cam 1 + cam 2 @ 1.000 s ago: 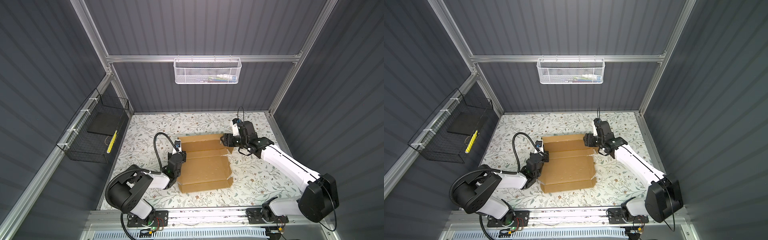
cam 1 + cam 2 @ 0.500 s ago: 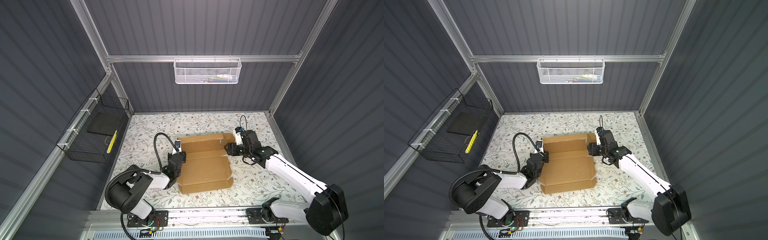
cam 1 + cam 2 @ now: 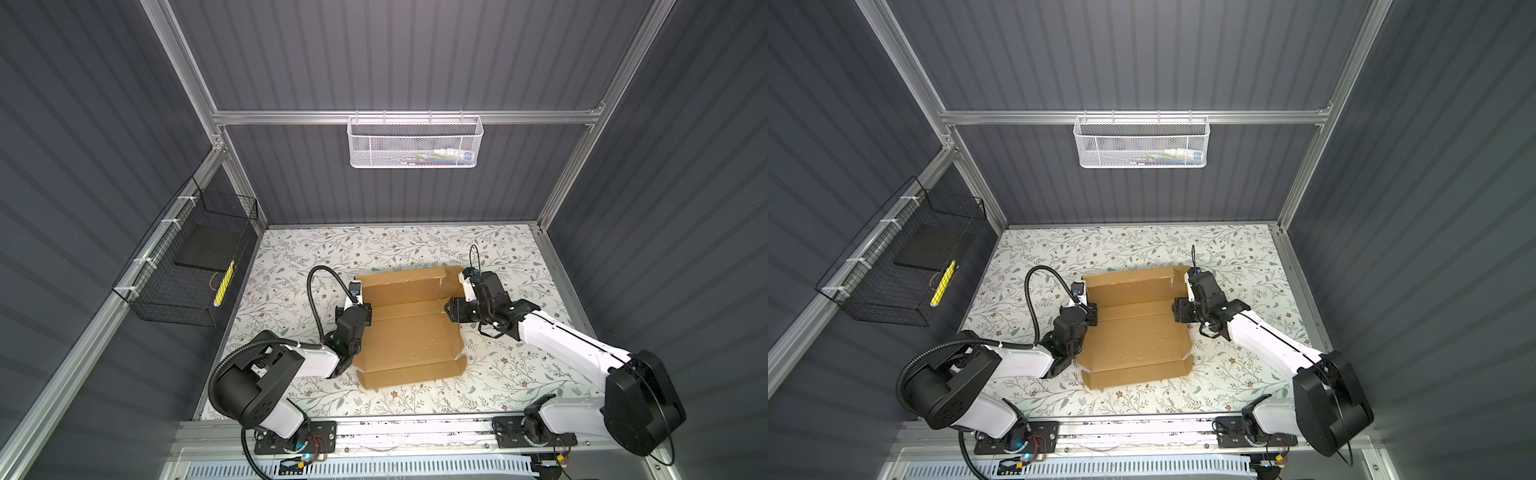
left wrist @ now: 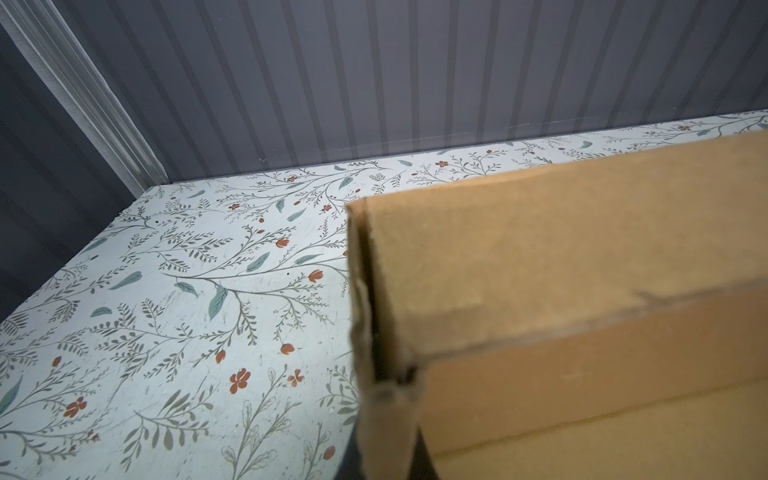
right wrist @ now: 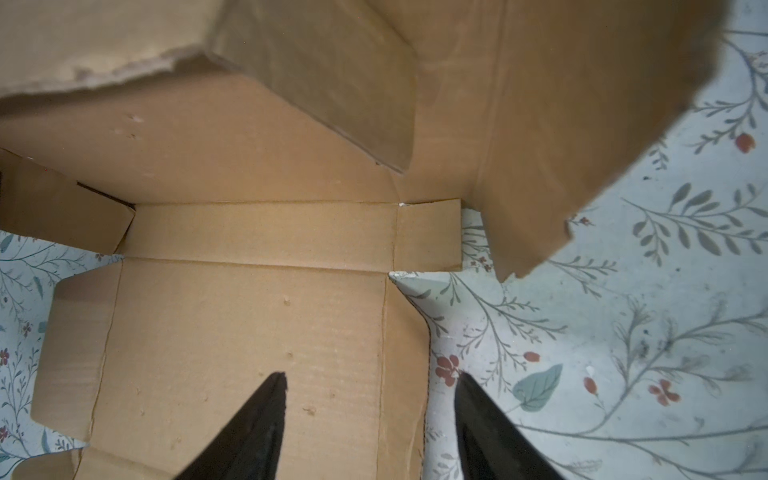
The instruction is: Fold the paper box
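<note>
Both top views are showing the paper box (image 3: pixel 409 328) lying half folded in the middle of the flowered table (image 3: pixel 299 253), with its back flap standing up. The left gripper (image 3: pixel 363 311) is pinching the left side wall of the box; in the left wrist view its dark fingers (image 4: pixel 423 461) are pressing on the cardboard edge. The right gripper (image 3: pixel 450 309) is hanging at the right edge of the box with its fingers (image 5: pixel 257 432) spread, one over the cardboard, one over the table.
</note>
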`<state>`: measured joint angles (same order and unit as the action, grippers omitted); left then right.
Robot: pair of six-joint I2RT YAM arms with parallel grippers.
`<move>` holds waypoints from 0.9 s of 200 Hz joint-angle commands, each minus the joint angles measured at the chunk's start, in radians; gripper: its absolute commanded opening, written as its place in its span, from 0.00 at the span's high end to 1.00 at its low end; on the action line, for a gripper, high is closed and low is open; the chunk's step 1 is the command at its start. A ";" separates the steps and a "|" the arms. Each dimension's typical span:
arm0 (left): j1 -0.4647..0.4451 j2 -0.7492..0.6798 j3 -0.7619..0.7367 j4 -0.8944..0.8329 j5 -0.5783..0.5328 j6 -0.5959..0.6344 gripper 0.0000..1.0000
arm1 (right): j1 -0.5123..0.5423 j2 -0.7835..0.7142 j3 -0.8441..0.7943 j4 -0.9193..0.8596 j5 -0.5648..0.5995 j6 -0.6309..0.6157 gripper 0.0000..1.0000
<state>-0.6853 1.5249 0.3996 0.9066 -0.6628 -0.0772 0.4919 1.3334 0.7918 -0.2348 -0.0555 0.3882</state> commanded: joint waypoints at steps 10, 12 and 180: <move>0.004 -0.034 0.019 -0.015 -0.021 -0.007 1.00 | 0.005 0.038 -0.003 0.071 0.017 0.018 0.36; 0.004 -0.034 0.019 -0.015 -0.020 -0.007 1.00 | 0.005 0.041 -0.003 0.073 0.017 0.018 0.36; 0.004 -0.064 0.034 -0.132 -0.064 -0.053 1.00 | 0.013 0.179 0.007 0.193 0.110 0.034 0.34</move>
<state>-0.6853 1.4681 0.4095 0.7845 -0.7040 -0.1200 0.5022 1.4956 0.7918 -0.0689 0.0395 0.4122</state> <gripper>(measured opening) 0.067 0.655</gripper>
